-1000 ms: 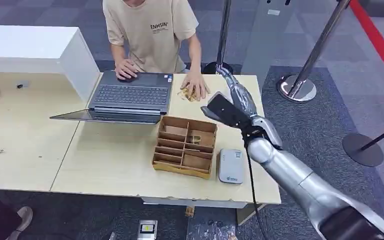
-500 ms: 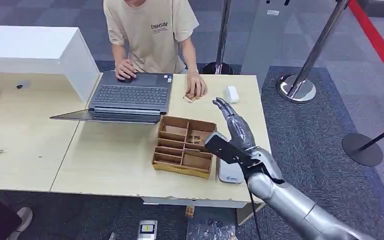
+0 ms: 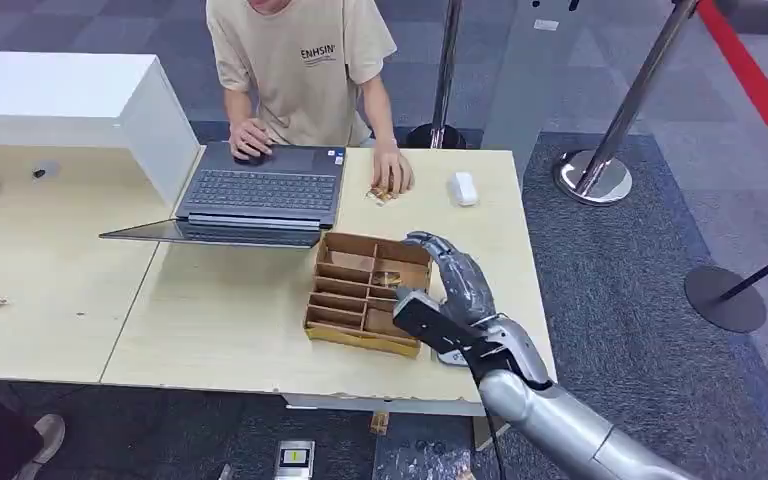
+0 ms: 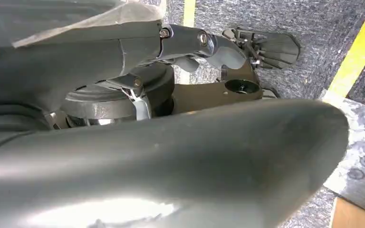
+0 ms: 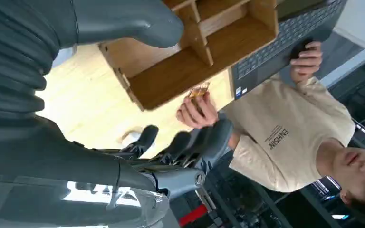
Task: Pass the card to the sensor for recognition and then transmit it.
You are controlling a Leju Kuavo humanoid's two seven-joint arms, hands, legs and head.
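Note:
A person's hand [image 3: 393, 176] at the far edge of the table rests on a small golden-brown card [image 3: 380, 193], also seen in the right wrist view as the card [image 5: 198, 90] under that hand [image 5: 196, 111]. My right hand [image 3: 463, 283] hovers over the grey-white sensor [image 3: 450, 354], hiding most of it, just right of the wooden box. Its fingers [image 5: 197, 142] are spread and hold nothing. My left hand [image 4: 247, 45] hangs beside my body over the floor and holds nothing.
A compartmented wooden box [image 3: 368, 290] stands mid-table, with an open laptop [image 3: 260, 190] behind it under the person's other hand. A small white object [image 3: 463, 188] lies at the far right of the table. Stanchion bases [image 3: 592, 176] stand on the carpet to the right.
My right arm has drawn back from the person's hand toward the near table edge and come down over the sensor. The card stays under the person's hand.

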